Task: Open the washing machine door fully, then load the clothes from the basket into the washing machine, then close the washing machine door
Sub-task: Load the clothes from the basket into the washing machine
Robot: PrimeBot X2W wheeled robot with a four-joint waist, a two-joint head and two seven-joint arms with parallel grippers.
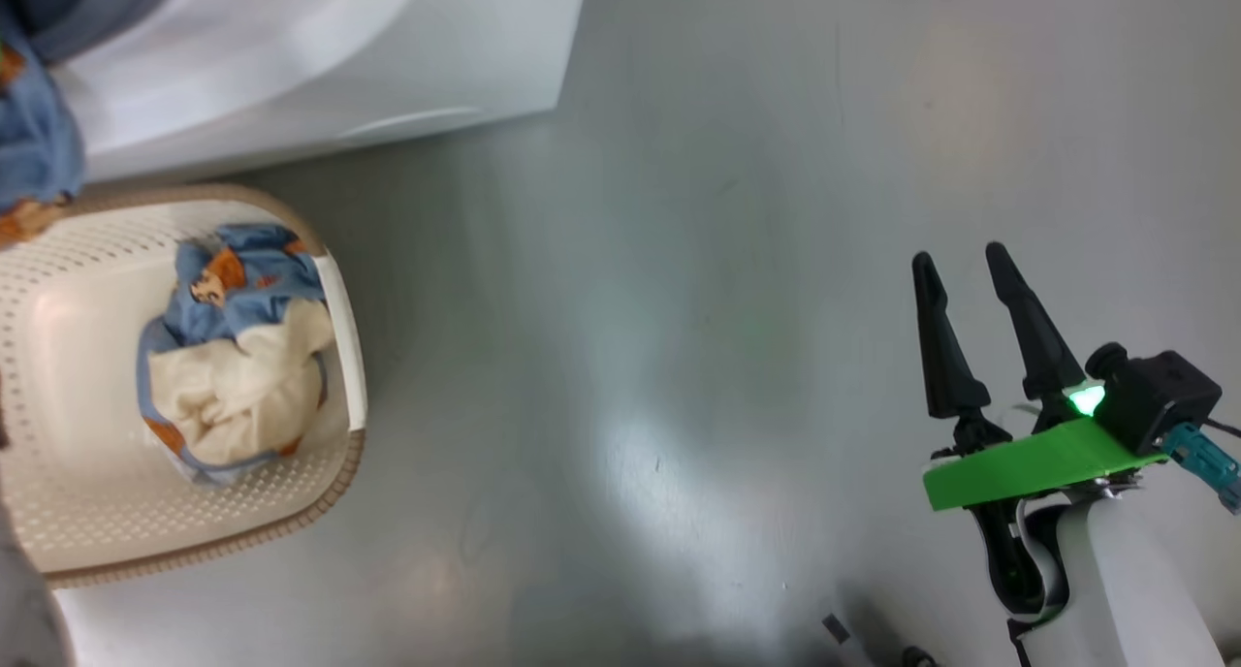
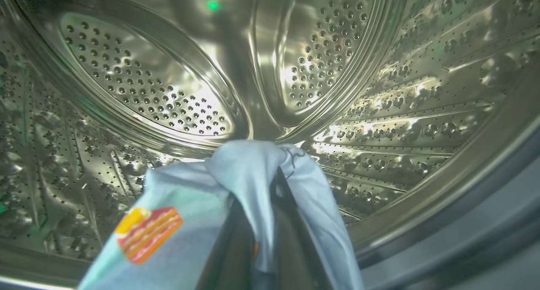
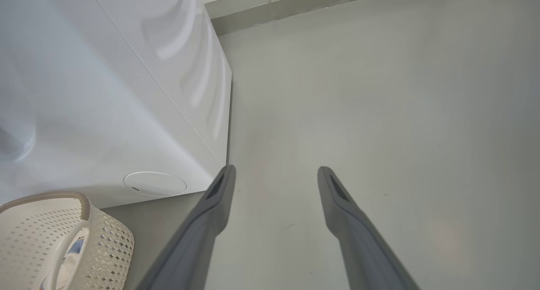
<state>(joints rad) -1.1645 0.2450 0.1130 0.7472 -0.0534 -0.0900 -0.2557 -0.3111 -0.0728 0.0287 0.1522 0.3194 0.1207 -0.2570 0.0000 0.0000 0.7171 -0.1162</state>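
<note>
Right pincer (image 1: 958, 253): long black tapered fingers (image 1: 945, 357); green bracket (image 1: 1028, 463); black camera (image 1: 1159, 391); white forearm (image 1: 1125, 589).

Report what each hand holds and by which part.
Left hand is shut on the light blue printed garment, pinching a bunched fold of it, inside the drum. Right hand is open, holding nothing.

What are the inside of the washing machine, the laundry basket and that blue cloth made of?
Drum: looks like polished steel, mirror-bright with punched holes.
Basket: seemingly matte cream plastic, moulded with rows of small holes; its brown rim looks woven, though it may be plastic too.
Blue cloth: soft printed fabric, possibly cotton; it folds and drapes.
</note>
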